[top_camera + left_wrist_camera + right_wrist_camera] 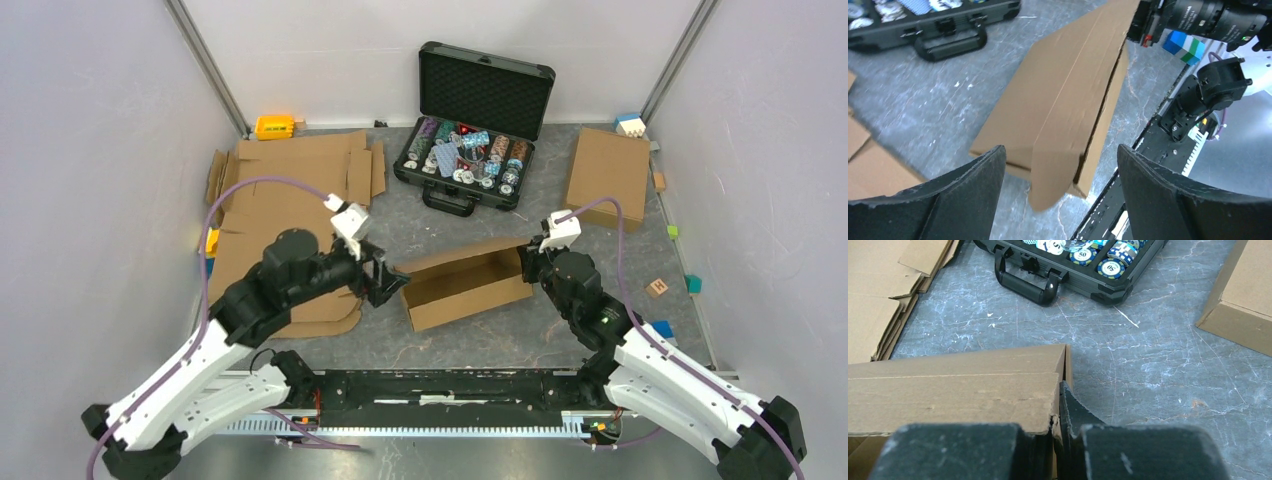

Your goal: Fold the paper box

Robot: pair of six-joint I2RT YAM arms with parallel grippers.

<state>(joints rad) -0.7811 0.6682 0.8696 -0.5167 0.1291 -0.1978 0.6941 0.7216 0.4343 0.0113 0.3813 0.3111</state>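
Now we see the paper box (468, 288) lying half-formed at the middle of the bench (450, 345), one long wall raised and its top open. We find the right gripper (527, 265) pinched tight on the box's right end wall, the cardboard clamped between its fingers. The left gripper (390, 285) is spread wide at the left end, a bent end flap between its fingers. Behind sits the open black case (487, 85) of chips. Flat cardboard sheets (290, 190) lie at left, a closed cardboard box (607, 165) at right.
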